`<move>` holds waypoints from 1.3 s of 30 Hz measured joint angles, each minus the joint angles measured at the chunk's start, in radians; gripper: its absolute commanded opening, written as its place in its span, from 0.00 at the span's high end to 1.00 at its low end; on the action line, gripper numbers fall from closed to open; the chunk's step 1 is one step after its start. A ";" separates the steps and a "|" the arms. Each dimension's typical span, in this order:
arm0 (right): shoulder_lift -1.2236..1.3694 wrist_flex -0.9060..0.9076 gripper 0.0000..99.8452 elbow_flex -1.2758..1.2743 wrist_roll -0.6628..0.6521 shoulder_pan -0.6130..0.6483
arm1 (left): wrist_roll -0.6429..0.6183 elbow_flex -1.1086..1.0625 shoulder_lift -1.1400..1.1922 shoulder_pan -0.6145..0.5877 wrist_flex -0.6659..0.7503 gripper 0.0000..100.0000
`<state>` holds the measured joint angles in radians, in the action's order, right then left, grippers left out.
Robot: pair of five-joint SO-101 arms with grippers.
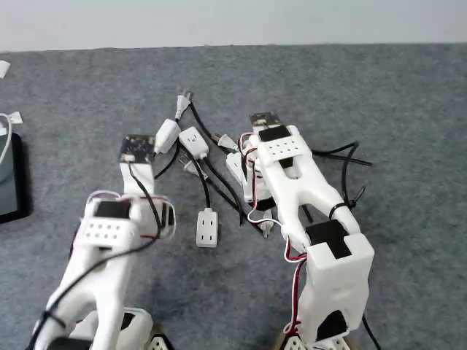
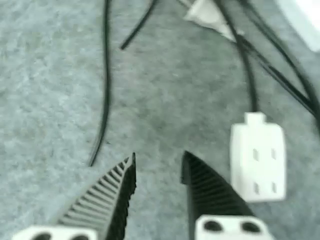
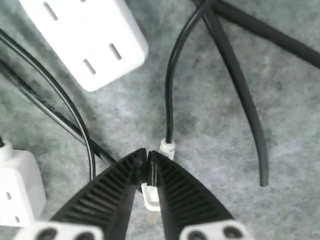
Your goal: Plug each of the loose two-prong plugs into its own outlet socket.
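Two-prong plug (image 3: 150, 199) beneath shut, empty right pincer (image 3: 148, 155); left pincer (image 2: 158, 159) agape and empty beside outlet socket (image 2: 258, 160).

Outlet socket (image 2: 258, 160) beside left hand (image 2: 157, 161), plug (image 3: 149, 196) under right hand (image 3: 148, 154), cords (image 1: 203, 191) behind socket

We see a bench (image 1: 408, 109) covered in grey felt, evenly lit. A pale, plain wall (image 1: 233, 22) runs along its far edge. At the left edge lies a flat black slab (image 1: 9, 182), with a white scrap (image 1: 3, 69) beyond it.
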<state>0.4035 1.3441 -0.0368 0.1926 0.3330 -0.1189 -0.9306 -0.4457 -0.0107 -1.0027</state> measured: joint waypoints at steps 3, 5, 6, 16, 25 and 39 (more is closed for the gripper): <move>0.000 -0.046 0.99 -0.051 0.000 -0.011 | 0.000 0.068 0.101 -0.043 0.003 0.93; 0.000 -0.061 0.99 -0.071 -0.002 -0.037 | 0.000 0.095 0.143 -0.061 0.005 0.93; 0.000 -0.063 0.99 -0.075 -0.002 -0.049 | 0.000 0.103 0.153 -0.064 0.006 0.93; -0.081 -0.115 0.99 -0.166 -0.021 -0.121 | 0.000 0.107 0.161 -0.075 0.014 0.93; -0.423 -0.215 0.99 -0.345 -0.339 -0.103 | 0.000 0.107 0.161 -0.123 0.098 0.93; -0.534 -0.361 0.99 -0.755 -0.511 -0.046 | 0.046 0.107 0.173 -0.127 0.158 0.93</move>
<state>-0.1304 0.9835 -0.7917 -0.3184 0.2869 -0.0729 -0.8232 -0.2723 -0.1381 -0.8447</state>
